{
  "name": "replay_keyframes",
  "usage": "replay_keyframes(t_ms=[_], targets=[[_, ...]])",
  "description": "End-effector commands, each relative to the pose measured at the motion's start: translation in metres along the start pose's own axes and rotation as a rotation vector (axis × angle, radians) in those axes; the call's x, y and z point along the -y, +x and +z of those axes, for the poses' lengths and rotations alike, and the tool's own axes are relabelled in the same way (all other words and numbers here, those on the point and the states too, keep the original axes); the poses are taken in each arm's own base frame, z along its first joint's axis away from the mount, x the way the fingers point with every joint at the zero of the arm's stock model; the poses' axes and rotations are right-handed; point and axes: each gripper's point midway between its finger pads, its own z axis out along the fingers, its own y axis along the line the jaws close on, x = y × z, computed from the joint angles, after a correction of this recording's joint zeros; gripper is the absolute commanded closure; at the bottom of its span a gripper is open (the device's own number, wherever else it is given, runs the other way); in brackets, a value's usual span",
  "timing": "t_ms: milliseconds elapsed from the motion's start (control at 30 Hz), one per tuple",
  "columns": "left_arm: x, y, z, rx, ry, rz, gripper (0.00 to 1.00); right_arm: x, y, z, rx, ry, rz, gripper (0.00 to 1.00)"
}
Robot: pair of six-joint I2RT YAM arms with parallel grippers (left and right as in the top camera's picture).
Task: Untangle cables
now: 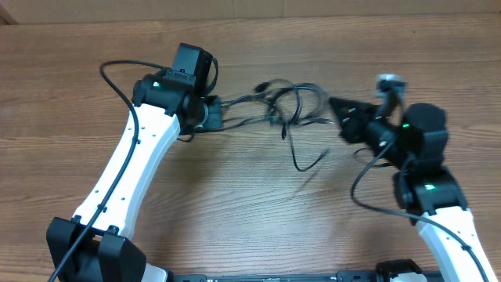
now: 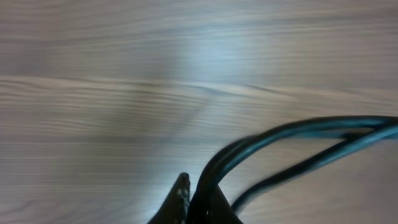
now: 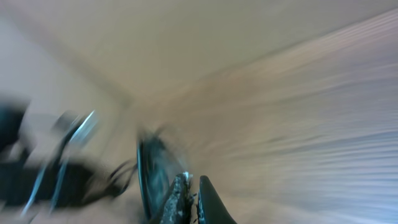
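The wooden bench point(image 1: 250, 227) filled every view, though the right wrist view was smeared by motion blur, so its grain showed only as streaks. The white left arm point(image 1: 129, 168) rose from the lower left corner of the overhead view, its base cut off by the bottom edge. The right arm point(image 1: 450, 223) came up from the lower right, likewise cropped at the frame's edge.

The cables point(image 1: 286, 106) hung as a loose black tangle above the bench between the two wrists, toward the far side, with one strand trailing toward the near edge and curling to a free end. How many cords made up the knot could not be counted from above, and no plug tips were clear enough to pick out. In the left wrist view, two or three dark strands point(image 2: 298, 134) swept in from the right edge, out of focus.

The left fingers point(image 2: 182, 200) were closed, with those strands pinched between them; only the tips showed at the bottom edge. The right fingers point(image 3: 179, 198) were also closed, just beside the tangle's right end. The blur hid whether any strand sat between them. A dark loop point(image 3: 149, 171) beside them was probably cable.
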Motion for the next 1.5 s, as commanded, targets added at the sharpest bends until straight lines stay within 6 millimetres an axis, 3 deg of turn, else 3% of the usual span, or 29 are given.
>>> replay_keyframes(t_ms=[0,100,200,233,467,667,767,967,1200,1467], targets=[[-0.057,-0.025,0.007,0.084,-0.209,-0.108,0.96,0.031,-0.027,-0.018,0.112,0.144,0.044,0.96],[-0.010,-0.032,0.010,0.080,0.042,0.094,0.96,0.038,-0.015,-0.017,0.065,0.173,0.071,0.95],[0.049,-0.027,-0.003,0.101,0.381,0.407,0.96,0.040,0.004,-0.013,-0.015,0.170,0.100,0.85],[0.060,-0.024,-0.008,0.108,0.451,0.462,0.96,0.037,0.011,-0.011,-0.048,0.151,0.108,0.81],[0.096,-0.016,-0.033,0.155,0.703,0.595,0.96,-0.003,0.058,0.008,-0.234,0.000,0.000,0.62],[0.106,-0.027,-0.052,0.235,0.753,0.619,0.96,-0.009,0.101,0.033,-0.350,0.026,-0.051,0.58],[0.108,-0.032,-0.059,0.260,0.755,0.625,0.96,-0.008,0.126,0.046,-0.420,0.039,-0.063,0.46],[0.110,-0.034,-0.061,0.260,0.760,0.601,0.96,0.004,0.162,0.068,-0.488,0.118,-0.112,0.38],[0.113,-0.028,-0.061,0.227,0.767,0.580,0.96,0.007,0.175,0.102,-0.455,0.108,-0.139,0.37],[0.111,-0.016,-0.057,0.155,0.766,0.529,0.96,0.005,0.159,0.131,-0.329,0.082,-0.115,0.37]])
